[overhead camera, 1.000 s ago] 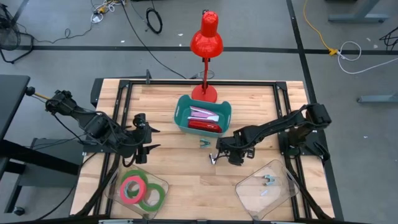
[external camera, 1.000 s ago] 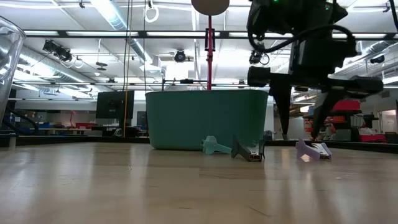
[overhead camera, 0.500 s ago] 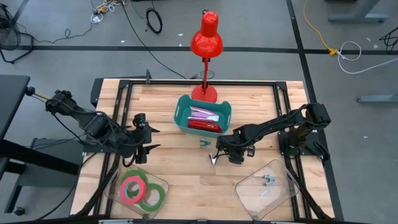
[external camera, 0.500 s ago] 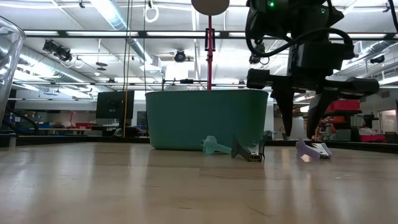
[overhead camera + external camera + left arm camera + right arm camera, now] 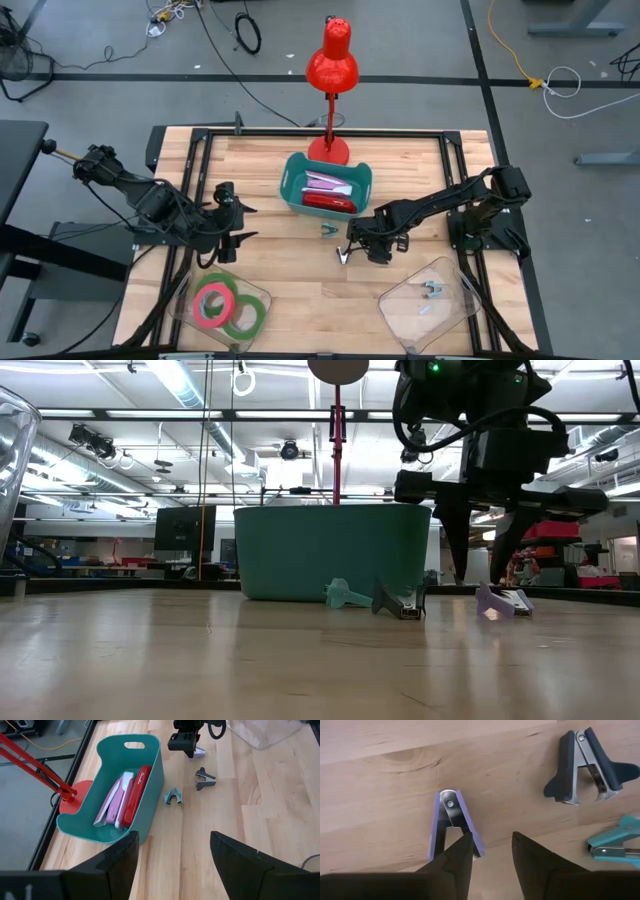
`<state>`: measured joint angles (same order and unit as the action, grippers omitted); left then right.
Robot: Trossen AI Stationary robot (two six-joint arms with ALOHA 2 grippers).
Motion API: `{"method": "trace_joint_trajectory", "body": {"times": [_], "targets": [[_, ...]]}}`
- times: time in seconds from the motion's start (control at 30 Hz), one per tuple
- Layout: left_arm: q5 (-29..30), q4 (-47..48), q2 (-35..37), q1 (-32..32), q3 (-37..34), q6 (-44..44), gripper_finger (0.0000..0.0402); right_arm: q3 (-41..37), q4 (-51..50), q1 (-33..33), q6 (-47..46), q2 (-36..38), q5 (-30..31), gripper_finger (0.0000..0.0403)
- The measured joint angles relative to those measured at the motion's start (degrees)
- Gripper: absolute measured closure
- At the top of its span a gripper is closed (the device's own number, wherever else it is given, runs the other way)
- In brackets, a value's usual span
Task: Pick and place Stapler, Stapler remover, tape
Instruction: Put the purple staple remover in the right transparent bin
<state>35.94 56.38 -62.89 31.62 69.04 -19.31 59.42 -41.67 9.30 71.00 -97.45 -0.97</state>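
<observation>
Three staple removers lie on the table: a purple one [image 5: 451, 827], a dark one [image 5: 585, 767] and a teal one [image 5: 615, 847]. My right gripper [image 5: 492, 852] points straight down just above the purple remover [image 5: 500, 600]. It is open, and in the low view its fingertips stand clear of the remover. A red stapler [image 5: 137, 795] and a pink one [image 5: 112, 802] lie in the teal bin [image 5: 290, 190]. A red-pink tape roll [image 5: 210, 300] and a green one [image 5: 242, 316] lie in a clear container [image 5: 262, 295]. My left gripper [image 5: 172, 837] waits open above the table's left part.
A red desk lamp [image 5: 330, 60] stands behind the bin with its base [image 5: 328, 150] on the table's far side. A second clear container [image 5: 400, 310] at the near right holds small staple removers [image 5: 432, 290]. Bare wood lies between the two containers.
My right gripper's fingers have drawn closer together but stay open. The gripper remains in place above the purple staple remover, and nothing on the table has moved.
</observation>
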Motion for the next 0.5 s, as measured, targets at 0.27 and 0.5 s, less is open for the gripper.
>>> {"method": "trace_joint_trajectory", "body": {"times": [0.27,0.5], "targets": [[0.0,0.0,0.0,0.0,0.0,0.0,0.0154,0.0,0.1,0.0,0.4,0.0,-0.1,0.0266],[0.0,0.0,0.0,0.0,0.0,0.0,0.0154,0.0,0.1,0.0,0.9,0.0,-0.2,0.029]]}}
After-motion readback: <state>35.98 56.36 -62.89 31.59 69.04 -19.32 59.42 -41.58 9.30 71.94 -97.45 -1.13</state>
